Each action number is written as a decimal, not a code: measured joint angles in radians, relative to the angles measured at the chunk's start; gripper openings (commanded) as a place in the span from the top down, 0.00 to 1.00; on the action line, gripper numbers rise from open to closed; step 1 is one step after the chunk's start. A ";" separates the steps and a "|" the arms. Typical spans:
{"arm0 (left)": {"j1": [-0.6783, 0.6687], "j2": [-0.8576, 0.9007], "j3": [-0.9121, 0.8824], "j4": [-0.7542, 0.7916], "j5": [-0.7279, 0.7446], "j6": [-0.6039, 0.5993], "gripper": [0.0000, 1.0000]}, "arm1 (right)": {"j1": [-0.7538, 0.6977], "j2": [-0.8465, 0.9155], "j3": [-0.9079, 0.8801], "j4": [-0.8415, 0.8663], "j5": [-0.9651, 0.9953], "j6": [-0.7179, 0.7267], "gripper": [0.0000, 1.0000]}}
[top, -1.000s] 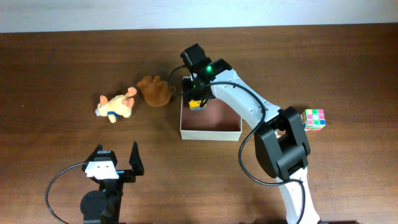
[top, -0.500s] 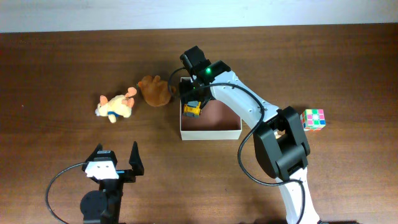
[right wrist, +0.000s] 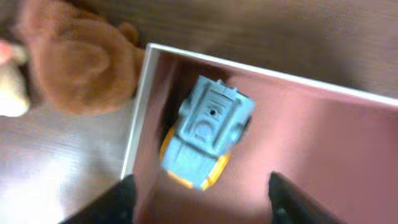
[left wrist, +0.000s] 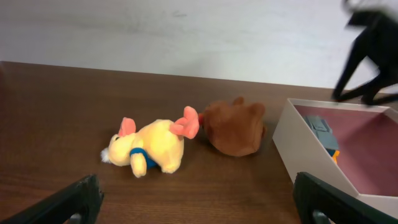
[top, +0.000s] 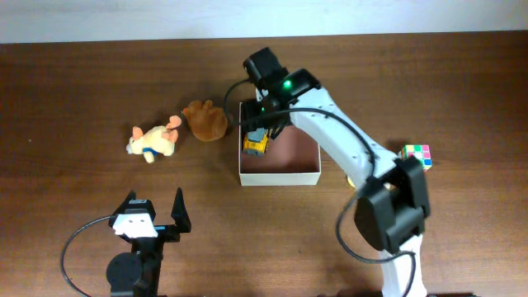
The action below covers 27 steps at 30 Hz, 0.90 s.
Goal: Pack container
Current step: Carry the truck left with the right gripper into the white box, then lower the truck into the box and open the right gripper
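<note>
One box (top: 279, 176), likely light and stiff, just under the spread, empty right gripper (right wrist: 200, 182), best pinched by a thin wall; left gripper (left wrist: 196, 188) spread wide too.

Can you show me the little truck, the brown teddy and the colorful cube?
toy truck (right wrist: 208, 127): right wrist view, on its blue-grey roof.
brown plush toy (left wrist: 235, 129): left wrist view, middle of its body.
Rubik's cube (top: 417, 153): overhead view, on its top face.
</note>
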 measured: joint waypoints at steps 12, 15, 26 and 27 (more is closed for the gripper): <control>0.000 0.000 0.000 0.000 0.000 0.000 0.00 | -0.002 -0.026 -0.072 -0.034 0.101 0.031 0.59; 0.000 0.000 0.000 0.000 0.000 0.000 0.00 | -0.004 -0.015 -0.117 0.011 0.108 0.034 0.59; 0.000 0.000 0.000 0.000 0.000 0.000 0.00 | -0.024 0.013 -0.192 0.106 0.191 0.037 0.59; 0.000 0.000 0.000 0.000 0.000 0.000 0.01 | -0.025 0.014 -0.192 0.108 0.194 0.037 0.59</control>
